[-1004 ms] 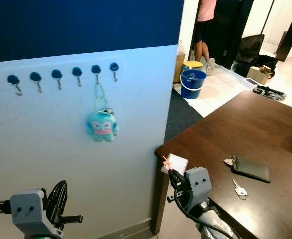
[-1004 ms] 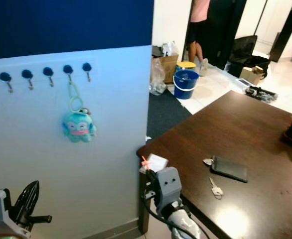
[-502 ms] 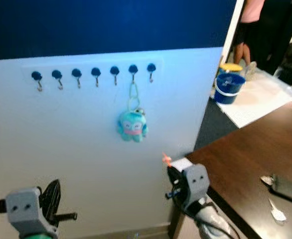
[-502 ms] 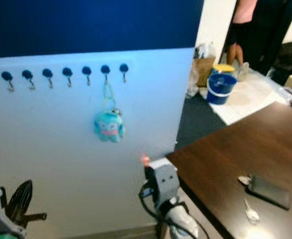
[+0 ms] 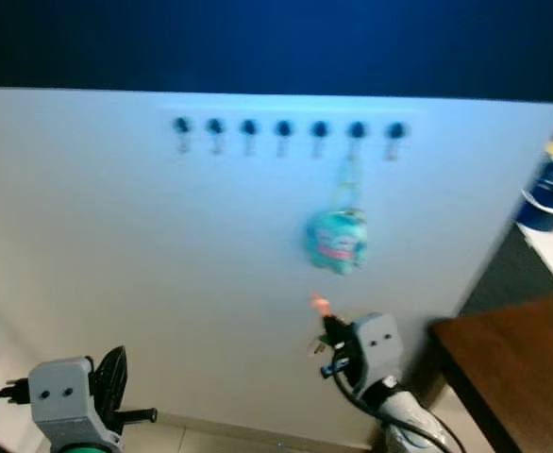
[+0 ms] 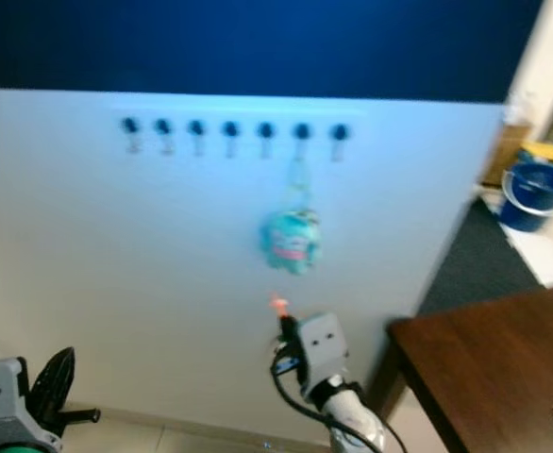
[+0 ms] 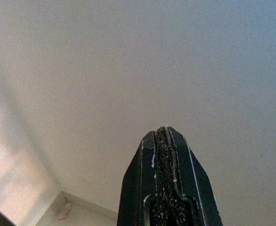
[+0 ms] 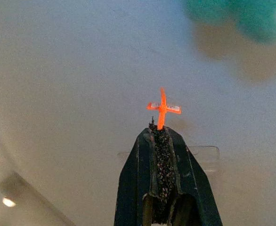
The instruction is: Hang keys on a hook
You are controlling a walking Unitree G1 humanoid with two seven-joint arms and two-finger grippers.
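Note:
A row of dark hooks (image 5: 283,127) runs along the white wall panel (image 5: 163,264). A teal plush keychain (image 5: 336,241) hangs by its loop from the second hook from the right. My right gripper (image 5: 327,326) is raised below the plush, close to the wall. It is shut on a small orange cross-shaped tag (image 8: 162,108), which sticks out past the fingertips (image 8: 152,136). The plush (image 8: 232,14) shows blurred in the right wrist view. My left gripper (image 5: 114,373) is held low at the left, shut and empty (image 7: 162,134), pointing at bare wall.
A dark wooden table (image 5: 517,363) has its corner at the lower right, next to the wall's end. A blue bucket (image 6: 531,193) stands on the floor beyond it. Pale floor (image 5: 210,444) meets the wall base below my grippers. The wall's upper part is dark blue (image 5: 258,38).
The camera has swung left: the wall and hooks now sit in the middle and most of the table has slid out on the right. Both grippers have moved too and stay shut.

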